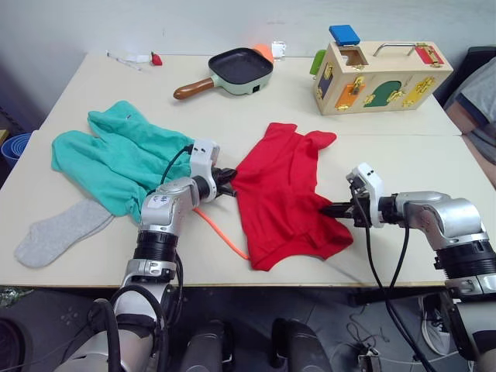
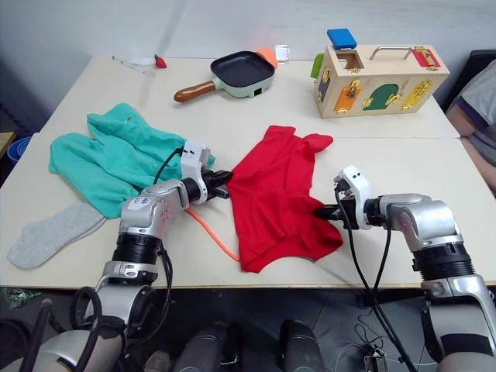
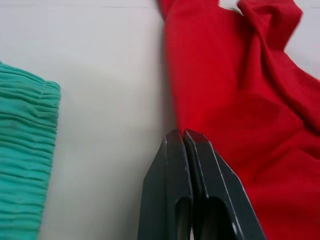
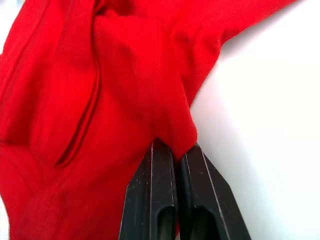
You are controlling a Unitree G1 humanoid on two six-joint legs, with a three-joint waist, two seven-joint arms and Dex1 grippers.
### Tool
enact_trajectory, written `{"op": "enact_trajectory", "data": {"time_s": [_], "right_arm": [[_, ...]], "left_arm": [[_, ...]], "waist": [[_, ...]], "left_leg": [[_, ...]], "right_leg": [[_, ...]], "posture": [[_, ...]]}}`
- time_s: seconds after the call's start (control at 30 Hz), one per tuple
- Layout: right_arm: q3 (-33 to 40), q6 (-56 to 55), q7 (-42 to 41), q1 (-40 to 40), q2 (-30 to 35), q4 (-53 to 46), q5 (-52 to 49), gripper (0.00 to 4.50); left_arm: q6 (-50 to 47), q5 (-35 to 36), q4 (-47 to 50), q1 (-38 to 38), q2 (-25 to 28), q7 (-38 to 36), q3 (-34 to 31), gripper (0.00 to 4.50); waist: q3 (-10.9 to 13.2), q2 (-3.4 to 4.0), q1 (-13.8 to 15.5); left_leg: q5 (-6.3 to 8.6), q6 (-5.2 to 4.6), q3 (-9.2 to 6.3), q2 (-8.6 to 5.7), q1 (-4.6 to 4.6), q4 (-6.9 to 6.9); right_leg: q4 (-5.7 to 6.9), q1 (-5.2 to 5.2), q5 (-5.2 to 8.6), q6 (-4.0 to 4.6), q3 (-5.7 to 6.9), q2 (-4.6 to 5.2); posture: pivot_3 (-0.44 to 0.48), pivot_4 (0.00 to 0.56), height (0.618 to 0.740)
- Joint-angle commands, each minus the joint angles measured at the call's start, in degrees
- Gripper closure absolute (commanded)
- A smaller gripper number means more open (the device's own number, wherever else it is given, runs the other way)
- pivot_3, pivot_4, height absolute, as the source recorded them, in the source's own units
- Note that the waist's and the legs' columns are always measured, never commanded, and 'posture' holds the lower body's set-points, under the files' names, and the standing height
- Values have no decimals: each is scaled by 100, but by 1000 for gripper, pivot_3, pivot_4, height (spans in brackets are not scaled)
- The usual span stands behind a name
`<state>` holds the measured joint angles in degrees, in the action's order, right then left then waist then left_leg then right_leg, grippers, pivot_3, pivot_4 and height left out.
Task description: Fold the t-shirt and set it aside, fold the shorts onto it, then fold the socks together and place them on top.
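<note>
T-shirt (image 1: pixel 283 194) is the red one, lying rumpled and bunched up around the middle of the frame on the pale table (image 1: pixel 93 85), narrower at the top and spreading out toward the near edge. Both hands are on it. The left hand (image 1: pixel 229 183) comes in from the left and has its two black fingers pressed together on the shirt's left edge; in the left wrist view the fingers (image 3: pixel 170 165) are clenched tight right at the hem. The right hand (image 1: pixel 332 209) comes in from the right and is pinched shut on a fold of the shirt's right edge, and you can see red fabric caught between the fingertips in the right wrist view.

Just left of the shirt are the teal shorts (image 1: pixel 116 159), spread out in a crumpled heap at center left, partly under the left forearm. Their thin orange drawstring (image 1: pixel 221 232) trails out across the table toward the shirt's lower left corner.

Two light grey socks lie flat at lower left, one on top of the other, touching the bottom edge of the shorts.

Along the far side at the top of the frame: a small dark frying pan with a wooden handle (image 1: pixel 232 71), and a wooden latch box with coloured doors (image 1: pixel 380 77) at upper right.
</note>
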<state>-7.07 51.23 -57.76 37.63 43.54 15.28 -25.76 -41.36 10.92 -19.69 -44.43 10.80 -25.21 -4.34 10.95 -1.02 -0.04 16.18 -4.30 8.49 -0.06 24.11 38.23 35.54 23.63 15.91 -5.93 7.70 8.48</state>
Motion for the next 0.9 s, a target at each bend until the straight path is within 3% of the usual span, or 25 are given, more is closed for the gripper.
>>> {"op": "enact_trajectory", "data": {"time_s": [0.03, 0.2, 0.3, 0.4, 0.43, 0.53, 0.63, 0.77, 0.9], "right_arm": [[213, -274, -506, -218, 314, -440, -97, 3538], [825, -1855, -1253, -771, 806, -539, 58, 1920], [887, -3884, -2127, -1079, 1221, 2, 515, 863], [874, -5894, -2386, -1005, 1242, 876, 1012, 0], [860, -6783, -2422, -914, 1160, 1264, 1177, 0], [672, -8864, -2456, -593, 932, 2382, 1659, 0], [430, -10187, -2347, -234, 707, 3295, 2087, 0], [138, -11388, -2066, 169, 308, 4135, 2496, 0], [-57, -11901, -1851, 453, -10, 4538, 2700, 0]], "left_arm": [[451, -191, 335, 28, 460, -587, 489, 3636], [2007, -562, 497, 222, 1419, -1677, 1052, 2136], [2933, -519, 673, 459, 2005, -2682, 1258, 1153], [4106, -751, 461, 591, 2404, -3224, 1485, 264], [4482, -875, 283, 572, 2453, -3240, 1544, 23], [5778, -1416, -364, 403, 2538, -3209, 1828, 23], [6587, -1805, -1000, 141, 2498, -3154, 2060, 23], [7440, -2261, -1668, -236, 2321, -2897, 2315, 23], [7915, -2358, -2242, -474, 2040, -2924, 2457, 23]], "waist": [[0, 0, 3], [1, 2, -3], [1, 3, -8], [2, 3, -21], [2, 3, -21], [3, 6, -30], [5, 8, -49], [5, 10, -92], [5, 11, -162]], "left_leg": [[0, 0, 0, 0, 1, 0], [1, 4, 2, -2, 1, -3], [3, 7, 6, -2, -1, -7], [4, 8, 14, -2, -7, -7], [5, 10, 14, -1, -12, -7], [12, 24, 18, -3, -22, -7], [3, 8, 29, -2, -43, -11], [3, 7, 29, 0, -69, -13], [21, 38, -4, 5, -104, -15]], "right_leg": [[0, 1, 0, 0, 0, 0], [-4, 2, 0, 0, 6, -4], [-9, 2, 0, 0, 6, -4], [-10, 0, 0, -1, 10, -7], [-12, -4, 0, -1, 9, -4], [-30, -9, -1, -2, 6, 2], [-27, -19, -1, -2, 5, 2], [-28, -45, -1, -2, -2, 6], [-51, -106, 0, -1, -5, 9]], "posture": [[0, 150, 740], [0, 150, 740], [0, 150, 740], [0, 150, 740], [0, 150, 740], [0, 150, 740], [0, 150, 740], [0, 150, 740], [0, 150, 740]]}}
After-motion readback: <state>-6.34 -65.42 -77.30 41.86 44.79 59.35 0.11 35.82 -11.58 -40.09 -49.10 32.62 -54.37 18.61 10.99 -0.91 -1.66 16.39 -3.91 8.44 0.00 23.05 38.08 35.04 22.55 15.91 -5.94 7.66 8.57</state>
